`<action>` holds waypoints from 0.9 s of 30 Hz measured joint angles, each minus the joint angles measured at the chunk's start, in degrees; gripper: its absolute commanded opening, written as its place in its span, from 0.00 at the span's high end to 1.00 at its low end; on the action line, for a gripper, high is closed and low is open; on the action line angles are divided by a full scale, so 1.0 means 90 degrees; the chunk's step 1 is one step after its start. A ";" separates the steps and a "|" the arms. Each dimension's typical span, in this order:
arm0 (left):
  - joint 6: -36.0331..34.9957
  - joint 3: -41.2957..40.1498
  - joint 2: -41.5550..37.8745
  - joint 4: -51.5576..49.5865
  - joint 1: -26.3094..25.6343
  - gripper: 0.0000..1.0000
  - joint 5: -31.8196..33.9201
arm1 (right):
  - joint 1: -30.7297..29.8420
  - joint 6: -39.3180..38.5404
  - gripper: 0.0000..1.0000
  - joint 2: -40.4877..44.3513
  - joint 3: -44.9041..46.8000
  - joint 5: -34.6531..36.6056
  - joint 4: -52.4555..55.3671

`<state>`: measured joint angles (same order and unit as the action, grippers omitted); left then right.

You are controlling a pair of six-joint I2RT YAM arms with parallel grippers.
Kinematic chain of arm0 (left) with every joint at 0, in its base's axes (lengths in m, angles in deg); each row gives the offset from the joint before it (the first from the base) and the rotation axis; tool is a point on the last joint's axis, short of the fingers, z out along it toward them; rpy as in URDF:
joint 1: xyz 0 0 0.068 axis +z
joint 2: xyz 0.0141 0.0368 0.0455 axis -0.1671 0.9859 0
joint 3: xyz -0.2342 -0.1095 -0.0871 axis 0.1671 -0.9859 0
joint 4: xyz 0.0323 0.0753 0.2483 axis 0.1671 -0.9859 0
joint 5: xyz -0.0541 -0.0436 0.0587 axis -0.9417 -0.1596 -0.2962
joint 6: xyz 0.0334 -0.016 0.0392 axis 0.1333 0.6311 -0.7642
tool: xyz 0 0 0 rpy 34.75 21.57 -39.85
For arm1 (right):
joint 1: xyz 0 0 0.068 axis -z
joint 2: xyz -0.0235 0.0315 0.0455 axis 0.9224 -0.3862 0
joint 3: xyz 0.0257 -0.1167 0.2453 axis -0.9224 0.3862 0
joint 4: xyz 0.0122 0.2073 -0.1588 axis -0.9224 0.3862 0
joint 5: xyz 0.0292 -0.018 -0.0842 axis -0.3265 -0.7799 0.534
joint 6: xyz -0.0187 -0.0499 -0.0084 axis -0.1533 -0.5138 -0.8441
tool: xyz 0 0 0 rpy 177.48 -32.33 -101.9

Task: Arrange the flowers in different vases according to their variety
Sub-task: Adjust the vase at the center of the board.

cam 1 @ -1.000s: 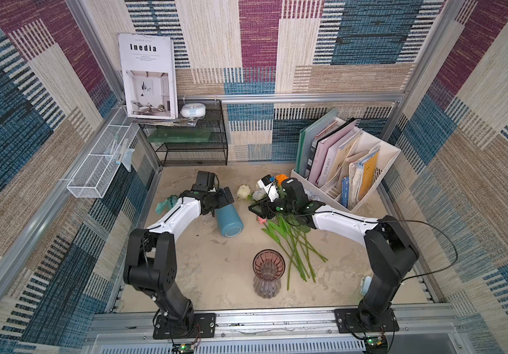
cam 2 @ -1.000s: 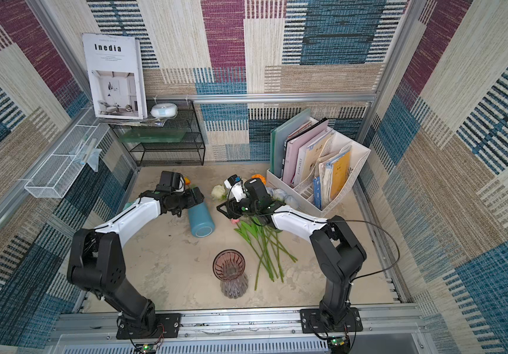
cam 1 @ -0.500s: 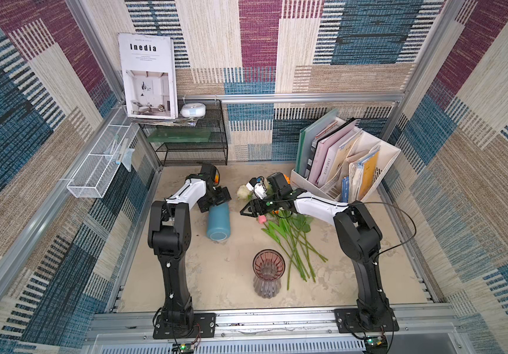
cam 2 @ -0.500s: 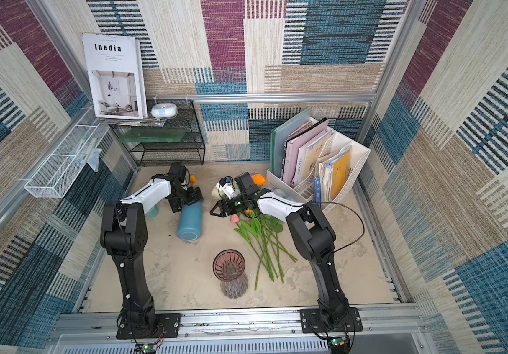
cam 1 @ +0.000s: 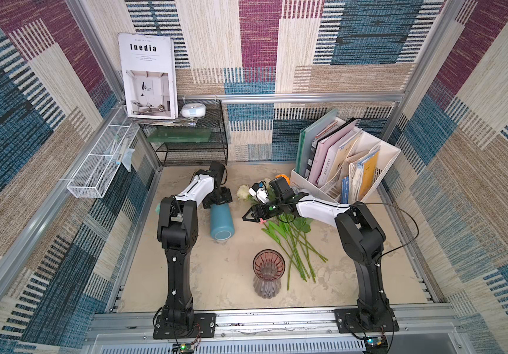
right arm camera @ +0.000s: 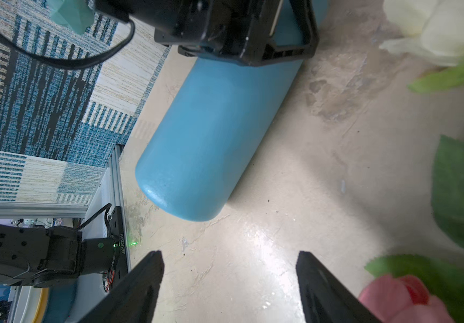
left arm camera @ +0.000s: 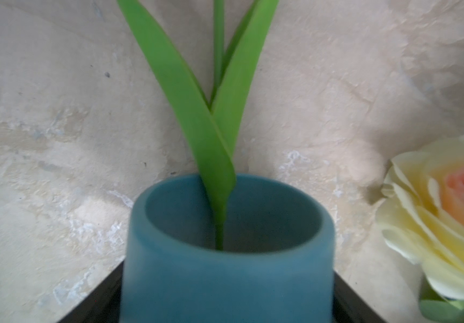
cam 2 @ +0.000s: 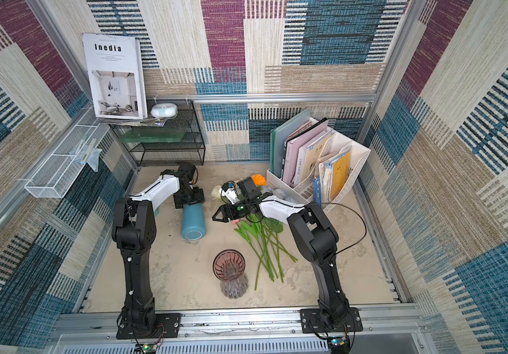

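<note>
The blue vase (cam 1: 222,222) (cam 2: 193,222) lies on its side, base toward the front. My left gripper (cam 1: 220,200) (cam 2: 190,199) is shut on its neck, and black fingers (left arm camera: 96,302) flank the vase (left arm camera: 225,279). A green tulip leaf (left arm camera: 197,112) sticks out of the mouth. My right gripper (cam 1: 248,216) (right arm camera: 229,260) is open and empty, just right of the vase (right arm camera: 211,134). The flowers (cam 1: 292,242) (cam 2: 265,245) lie in a pile under the right arm. Among them are a cream rose (cam 1: 243,192) (left arm camera: 449,212) and a pink tulip (right arm camera: 393,296). The purple glass vase (cam 1: 268,269) (cam 2: 229,269) stands upright in front.
A white file organizer (cam 1: 347,171) with folders stands at the back right, an orange rose (cam 1: 282,177) beside it. A black wire shelf (cam 1: 191,144) is at the back, and a white wire basket (cam 1: 99,168) hangs on the left wall. A teal watering can (cam 1: 156,210) sits behind the left arm.
The left arm's elbow has moved forward and sunk, and the blue vase's base has swung toward the front. The right gripper has opened wider and moved down.
</note>
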<state>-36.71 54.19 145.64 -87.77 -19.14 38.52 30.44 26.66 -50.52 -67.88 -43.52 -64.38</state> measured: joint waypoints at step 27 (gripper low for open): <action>-0.0437 -0.4405 -0.4099 0.4464 -0.0760 1.00 0.0595 | 0.0328 0.0143 0.17 0.1571 0.0452 0.0588 -0.0034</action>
<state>-40.64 14.54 108.74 -47.59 -25.98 43.87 33.39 27.95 -36.38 -63.81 -38.23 -64.69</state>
